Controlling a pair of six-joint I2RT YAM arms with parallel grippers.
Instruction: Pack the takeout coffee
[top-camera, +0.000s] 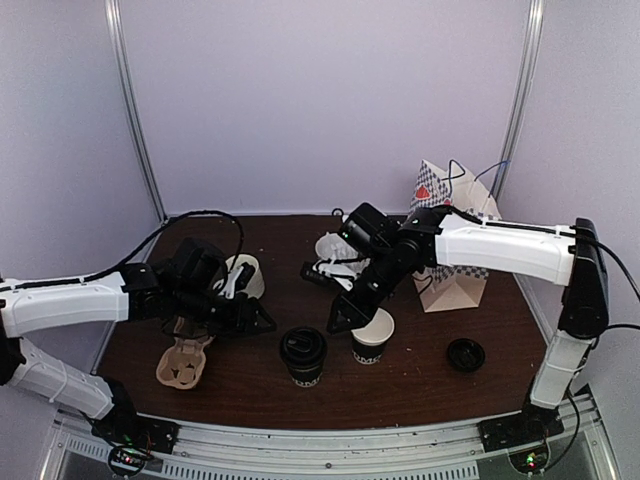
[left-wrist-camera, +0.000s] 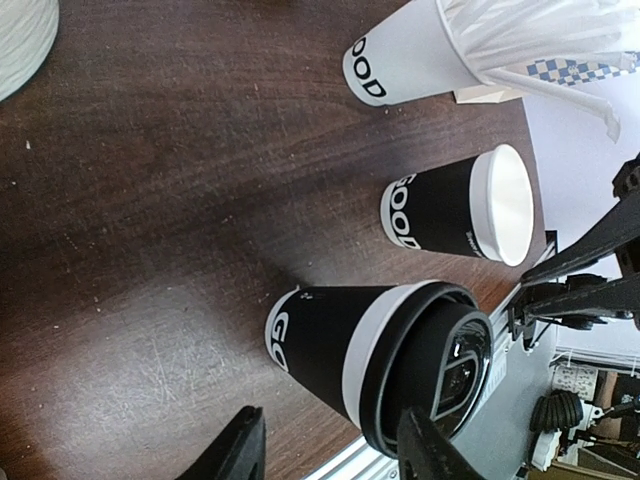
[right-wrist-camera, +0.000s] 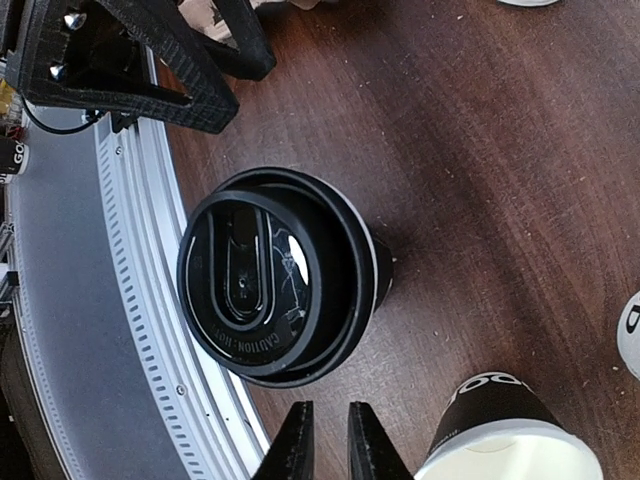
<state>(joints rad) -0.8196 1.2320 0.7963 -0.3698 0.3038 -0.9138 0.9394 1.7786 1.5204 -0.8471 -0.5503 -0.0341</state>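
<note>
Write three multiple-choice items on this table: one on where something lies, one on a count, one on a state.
1. Where does the loose lid lie?
A. on the table, right of the open cup
B. on top of the open cup
C. left of the lidded cup

2. How many black cups stand on the table?
A. one
B. two
C. four

3. What state is the cup nearer the loose lid in?
A. lidded
B. tipped over
C. upright, no lid

Key:
1 A, the lid lies flat on bare wood to the open cup's right.
2 B, the top view shows just two.
3 C, its white inside shows from above.
</note>
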